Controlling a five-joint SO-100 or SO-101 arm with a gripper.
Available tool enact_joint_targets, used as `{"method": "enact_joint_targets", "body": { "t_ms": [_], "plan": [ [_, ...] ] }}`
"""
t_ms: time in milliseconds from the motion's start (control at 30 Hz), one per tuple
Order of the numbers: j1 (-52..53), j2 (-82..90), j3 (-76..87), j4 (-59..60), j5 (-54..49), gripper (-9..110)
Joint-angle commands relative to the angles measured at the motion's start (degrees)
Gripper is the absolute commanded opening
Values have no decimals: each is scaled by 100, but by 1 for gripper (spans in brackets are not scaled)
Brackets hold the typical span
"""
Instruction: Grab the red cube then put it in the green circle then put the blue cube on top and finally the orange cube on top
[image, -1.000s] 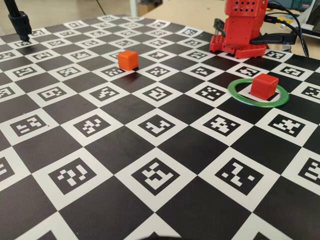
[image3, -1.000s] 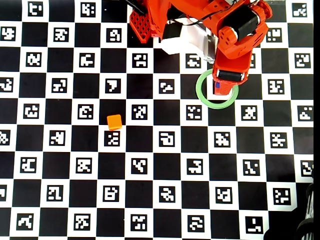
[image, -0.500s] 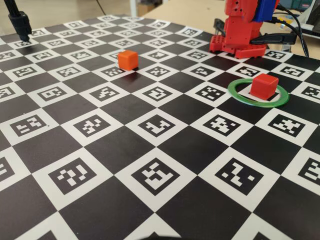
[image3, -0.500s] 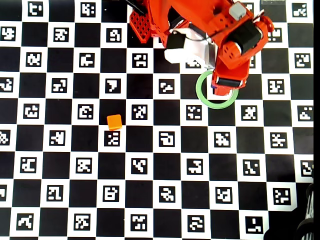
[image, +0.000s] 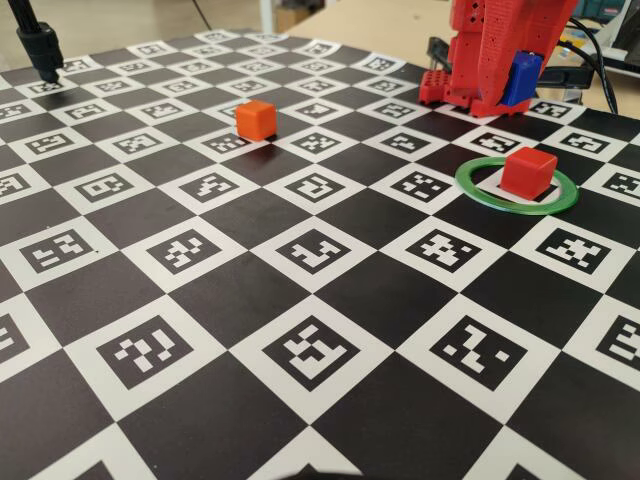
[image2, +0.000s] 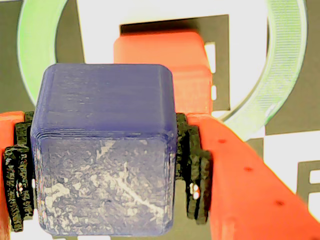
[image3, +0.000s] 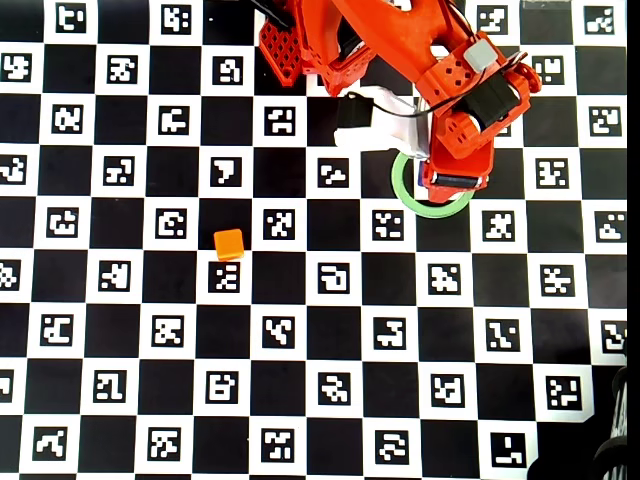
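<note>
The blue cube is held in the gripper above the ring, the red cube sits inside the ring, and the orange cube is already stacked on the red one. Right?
Not quite. The orange cube isn't stacked; the fixed view shows it alone on the board, far from the green circle. The rest holds: the gripper clamps the blue cube above the red cube in the ring.

the tool (image2: 107, 170) has come lower with the blue cube (image: 520, 79), apparently above the red cube (image: 527, 170).
</note>
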Motion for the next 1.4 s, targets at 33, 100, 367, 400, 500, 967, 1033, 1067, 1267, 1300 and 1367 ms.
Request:
{"method": "enact_joint_targets", "body": {
  "t_ms": [33,100,367,400,500,967,1033,1067,1267,1300,1367],
  "plan": [
    [-35,53,53,-185,-114,3],
    [-35,44,105,-220,-141,3],
    [-114,53,132,-237,9,3],
    [-158,53,132,-246,53,3],
    [-316,44,132,-264,193,3],
    [-721,88,281,-721,439,2],
    [-712,79,396,-888,457,3],
    [-686,79,431,-940,466,2],
    [-633,44,501,-1028,510,2],
    [-633,44,501,-1037,510,2],
    [-642,44,527,-1037,510,2]
  ]
}}
